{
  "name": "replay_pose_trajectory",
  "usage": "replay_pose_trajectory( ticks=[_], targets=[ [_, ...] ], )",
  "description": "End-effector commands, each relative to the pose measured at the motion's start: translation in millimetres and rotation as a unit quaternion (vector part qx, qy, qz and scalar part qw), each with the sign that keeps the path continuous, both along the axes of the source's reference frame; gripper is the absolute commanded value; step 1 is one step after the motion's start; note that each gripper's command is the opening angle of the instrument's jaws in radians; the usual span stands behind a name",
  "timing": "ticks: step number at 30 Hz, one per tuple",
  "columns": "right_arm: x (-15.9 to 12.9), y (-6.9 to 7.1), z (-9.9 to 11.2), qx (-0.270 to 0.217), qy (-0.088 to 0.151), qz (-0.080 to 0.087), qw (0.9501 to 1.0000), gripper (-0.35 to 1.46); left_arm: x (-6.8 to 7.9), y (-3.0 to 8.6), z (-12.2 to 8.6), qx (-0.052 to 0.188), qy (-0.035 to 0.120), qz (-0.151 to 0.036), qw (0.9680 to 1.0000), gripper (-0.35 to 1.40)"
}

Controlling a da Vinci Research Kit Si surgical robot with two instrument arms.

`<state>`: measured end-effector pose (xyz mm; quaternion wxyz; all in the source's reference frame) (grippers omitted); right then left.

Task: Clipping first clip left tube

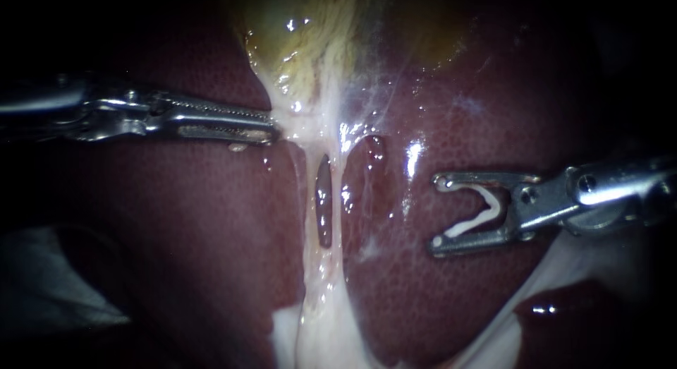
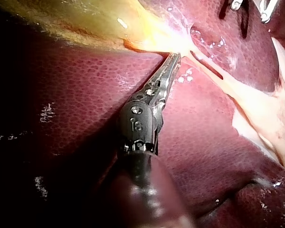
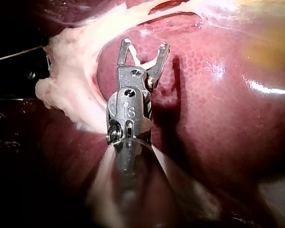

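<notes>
The right instrument point(image 1: 438, 214) comes in from the right over the liver point(image 1: 211, 221). Its pincer stands wide and carries an open white clip point(image 1: 486, 208), one leg against each jaw. The clip is well apart from the left tube point(image 1: 308, 200), the pale strand just left of a dark slit, with a second strand on the slit's other side. Farther up, the left instrument point(image 1: 273, 134) has its pincer closed narrow on the pale tissue point(image 1: 310, 122) at the neck of the yellowish gallbladder point(image 1: 303, 30).
</notes>
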<state>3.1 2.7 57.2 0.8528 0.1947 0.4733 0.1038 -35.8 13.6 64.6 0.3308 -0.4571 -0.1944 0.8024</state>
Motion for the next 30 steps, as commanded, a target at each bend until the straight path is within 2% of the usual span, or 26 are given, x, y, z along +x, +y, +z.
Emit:
replay_pose_trajectory(
  ticks=[1,5,8,10,14,17,23,30],
  targets=[
    [0.0,0.0,0.0,0.0,0.0,0.0,1.0,0.5,0.1,0.0,-0.2,0.0,0.0,0.0,1.0,-0.35],
    [0.0,0.0,0.0,0.0,0.0,0.0,1.0,0.5,0.5,0.1,-1.6,0.003,-0.002,0.001,1.0,-0.35],
    [0.0,0.0,0.0,0.0,0.0,0.0,1.0,0.5,1.3,0.6,-3.6,0.008,-0.004,0.002,1.0,-0.35],
    [0.0,0.0,0.0,0.0,0.0,0.0,1.0,0.5,1.9,1.0,-5.1,0.011,-0.007,-0.003,0.9999,-0.35],
    [0.0,0.0,0.1,0.0,0.0,0.0,1.0,0.5,3.4,1.6,-8.1,0.006,-0.014,-0.013,0.9998,-0.35],
    [0.1,0.0,0.1,0.0,0.0,0.0,1.0,0.5,3.8,1.8,-9.2,0.002,-0.017,-0.013,0.9998,-0.35],
    [1.1,-0.1,-0.2,0.007,0.007,-0.007,0.9999,0.5,3.8,1.8,-9.4,0.002,-0.018,-0.014,0.9997,-0.35],
    [4.8,-1.6,-0.4,0.005,0.029,-0.014,0.9995,0.5,3.7,1.8,-9.4,0.002,-0.017,-0.015,0.9997,-0.35]
  ],
)
